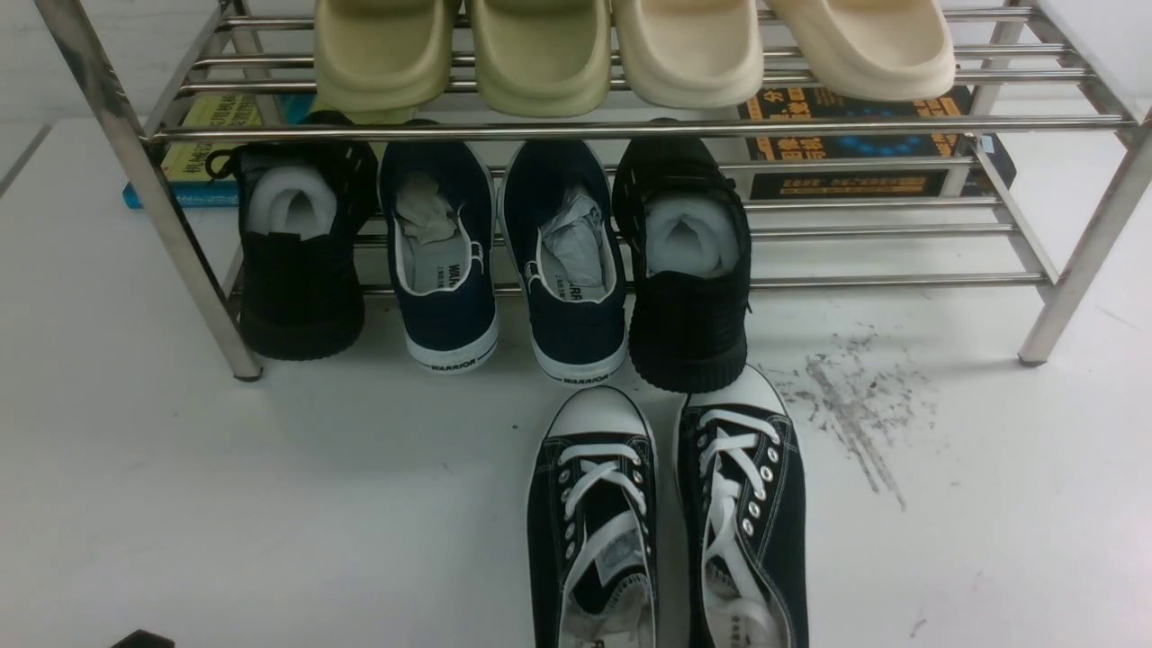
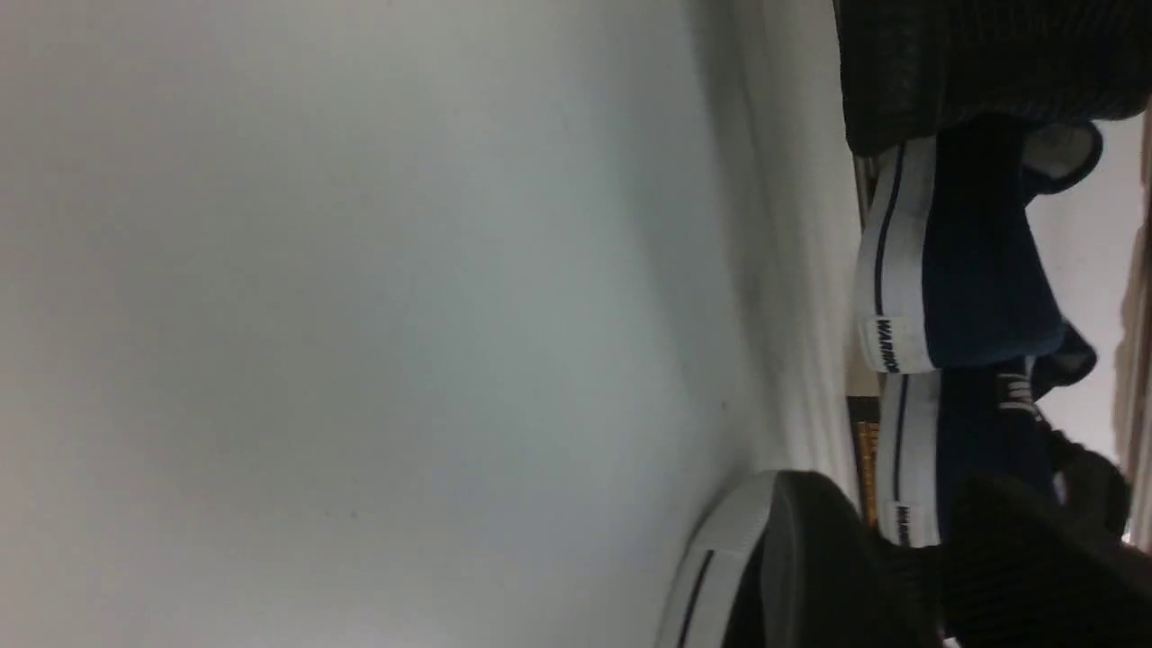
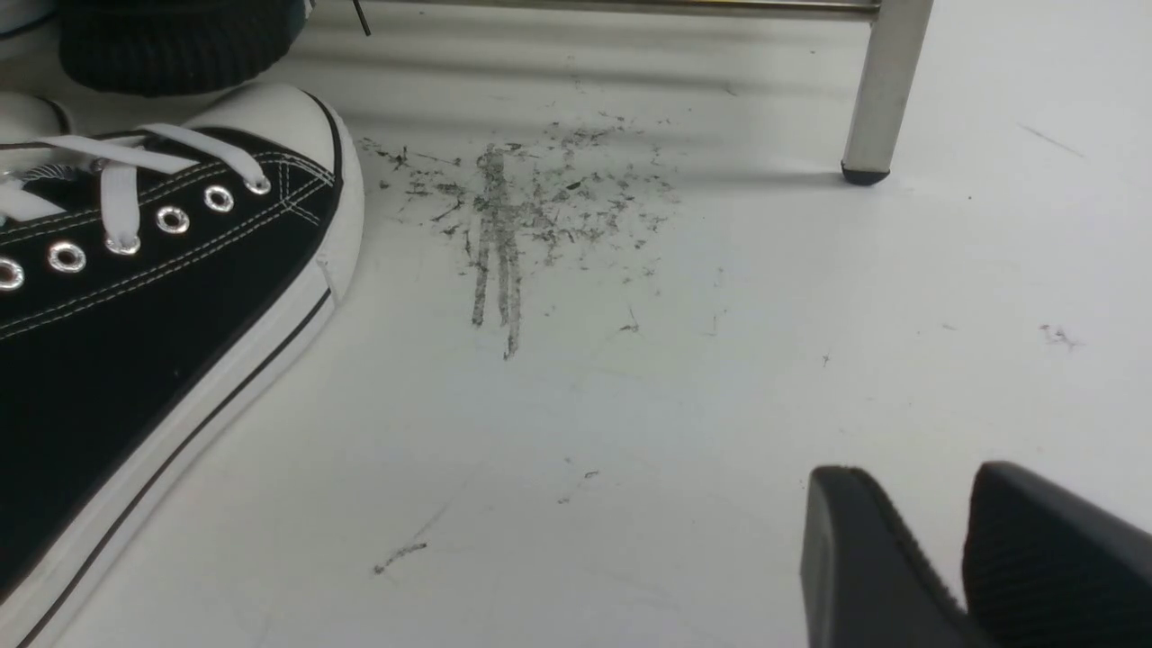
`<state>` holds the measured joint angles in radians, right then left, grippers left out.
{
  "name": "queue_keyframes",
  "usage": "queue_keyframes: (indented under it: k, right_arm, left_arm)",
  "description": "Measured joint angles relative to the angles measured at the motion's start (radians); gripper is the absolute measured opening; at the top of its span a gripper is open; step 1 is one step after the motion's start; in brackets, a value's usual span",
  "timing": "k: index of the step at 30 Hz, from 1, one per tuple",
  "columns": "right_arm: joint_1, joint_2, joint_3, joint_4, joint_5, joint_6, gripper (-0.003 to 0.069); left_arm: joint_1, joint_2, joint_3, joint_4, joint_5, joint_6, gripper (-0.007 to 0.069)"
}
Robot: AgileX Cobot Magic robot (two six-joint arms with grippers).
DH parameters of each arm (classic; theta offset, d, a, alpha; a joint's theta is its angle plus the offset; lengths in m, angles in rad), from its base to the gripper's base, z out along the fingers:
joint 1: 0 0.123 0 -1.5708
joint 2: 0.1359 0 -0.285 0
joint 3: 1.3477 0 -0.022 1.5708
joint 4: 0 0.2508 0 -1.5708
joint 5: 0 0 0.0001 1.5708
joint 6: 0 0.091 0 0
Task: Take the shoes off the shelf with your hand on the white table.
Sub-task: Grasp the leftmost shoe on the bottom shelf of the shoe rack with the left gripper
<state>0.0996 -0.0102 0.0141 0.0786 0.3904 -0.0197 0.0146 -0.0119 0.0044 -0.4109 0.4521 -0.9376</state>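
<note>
Two navy slip-ons (image 1: 448, 306) sat on the lower tier of the metal rack (image 1: 1093, 225), above the white worktop (image 1: 360, 504). Both hands, left (image 2: 900, 549) and right (image 3: 909, 540), looked slightly parted and unladen. Removal seemed unstarted; next, one hand should approach a slip-on's heel.

Clogs (image 1: 691, 54), black sneakers (image 1: 688, 261), lace-ups (image 1: 594, 504), books (image 1: 855, 144).

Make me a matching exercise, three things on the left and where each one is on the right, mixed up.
Things:
1. Cream and beige clogs
2. Navy-blue canvas slip-ons
3. Black lace-up sneakers with white toe caps

Places:
A. Standing on the glossy white table
B. On the upper tier of the steel-tube rack
C. On the lower tier, between two black shoes

Pairs: 1-B, 2-C, 3-A
</note>
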Motion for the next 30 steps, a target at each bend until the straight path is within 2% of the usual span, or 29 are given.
queue_keyframes:
  k: [6,10,15,18,20,25,30]
  right_arm:
    - [0.000,0.000,0.000,0.000,0.000,0.000,0.0218]
    - [0.000,0.000,0.000,0.000,0.000,0.000,0.0218]
    - [0.000,0.000,0.000,0.000,0.000,0.000,0.0222]
    - [0.000,0.000,0.000,0.000,0.000,0.000,0.0226]
    - [0.000,0.000,0.000,0.000,0.000,0.000,0.0227]
    - [0.000,0.000,0.000,0.000,0.000,0.000,0.0229]
    - [0.000,0.000,0.000,0.000,0.000,0.000,0.0236]
  left_arm:
    - [0.000,0.000,0.000,0.019,0.000,-0.024,0.0239]
    - [0.000,0.000,0.001,0.137,-0.012,-0.027,0.0239]
    - [0.000,0.000,0.001,0.226,-0.036,-0.032,0.0239]
    - [0.000,0.000,-0.006,0.215,-0.056,-0.025,0.0214]
    - [0.000,0.000,-0.036,0.203,-0.048,0.004,0.0170]
    - [0.000,0.047,-0.205,0.200,0.093,0.109,0.0020]
    - [0.000,0.279,-0.425,0.226,0.320,0.239,0.0001]
